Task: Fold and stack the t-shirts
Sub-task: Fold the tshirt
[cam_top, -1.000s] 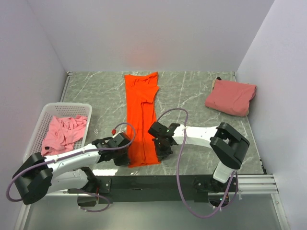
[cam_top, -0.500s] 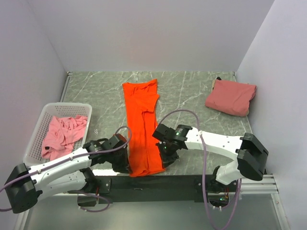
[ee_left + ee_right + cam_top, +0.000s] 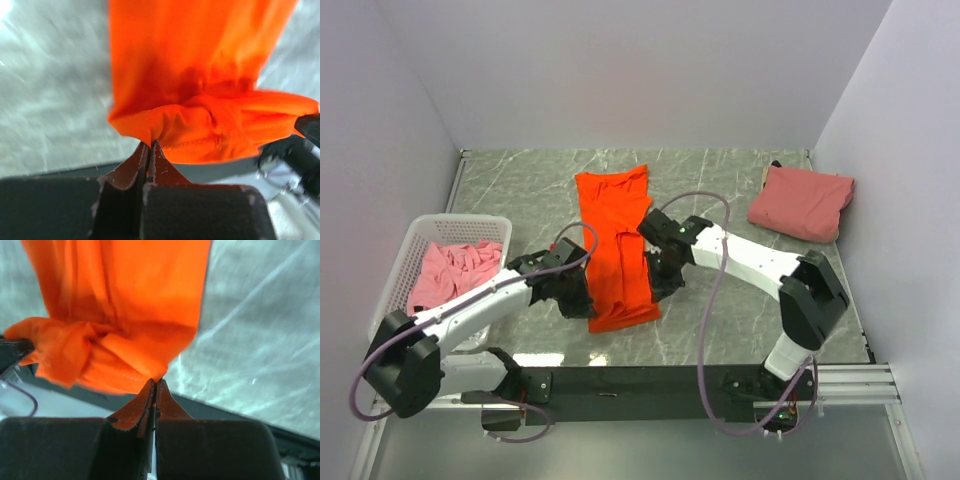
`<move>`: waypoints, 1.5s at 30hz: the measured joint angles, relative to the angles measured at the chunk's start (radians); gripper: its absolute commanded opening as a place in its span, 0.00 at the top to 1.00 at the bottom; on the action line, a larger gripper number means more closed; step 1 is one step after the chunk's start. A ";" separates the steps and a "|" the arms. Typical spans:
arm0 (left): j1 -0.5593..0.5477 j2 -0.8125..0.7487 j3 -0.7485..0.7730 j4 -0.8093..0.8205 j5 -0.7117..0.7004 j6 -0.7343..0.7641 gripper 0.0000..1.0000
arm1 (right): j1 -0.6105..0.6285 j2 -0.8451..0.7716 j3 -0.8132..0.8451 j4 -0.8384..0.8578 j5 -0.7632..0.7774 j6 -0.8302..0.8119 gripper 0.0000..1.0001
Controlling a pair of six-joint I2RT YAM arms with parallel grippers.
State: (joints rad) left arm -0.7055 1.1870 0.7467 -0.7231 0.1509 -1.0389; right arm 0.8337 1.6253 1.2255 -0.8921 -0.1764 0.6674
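The orange shirt (image 3: pixel 613 225) is a soft, narrow folded strip on the grey marbled bench (image 3: pixel 720 190), with its near end bunched. The left fingers (image 3: pixel 149 150) are clamped on its left corner and the right fingers (image 3: pixel 155 387) on its right corner (hem stitching shows). A crumpled pink shirt (image 3: pixel 455 275) lies in the white perforated basket (image 3: pixel 460 219). A folded salmon shirt (image 3: pixel 802 203) lies at the far right.

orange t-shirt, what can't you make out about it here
- Top external: the pinch points on the orange t-shirt are hidden under both arms' wrists.
- Left wrist: the left tool is shut on the hem; the shirt's far end is cut off by the top edge and blurred.
- Right wrist: the right tool is shut too; bunched folds hide what lies beneath.
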 measured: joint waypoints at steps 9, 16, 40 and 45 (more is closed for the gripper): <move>0.159 0.248 0.154 0.083 -0.035 0.143 0.99 | -0.132 0.241 0.233 0.030 0.007 -0.111 1.00; 0.271 0.397 0.338 0.092 -0.051 0.272 0.99 | -0.211 0.401 0.441 0.014 0.006 -0.177 1.00; 0.406 0.736 0.629 0.126 -0.013 0.476 0.60 | -0.309 0.708 0.803 -0.050 -0.057 -0.240 0.75; 0.406 0.741 0.675 0.127 -0.037 0.491 0.07 | -0.309 0.706 0.803 -0.055 -0.057 -0.247 0.61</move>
State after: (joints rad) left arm -0.2996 1.9282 1.4216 -0.5964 0.1143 -0.5480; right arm 0.5243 2.3310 2.0281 -0.9466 -0.2333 0.4202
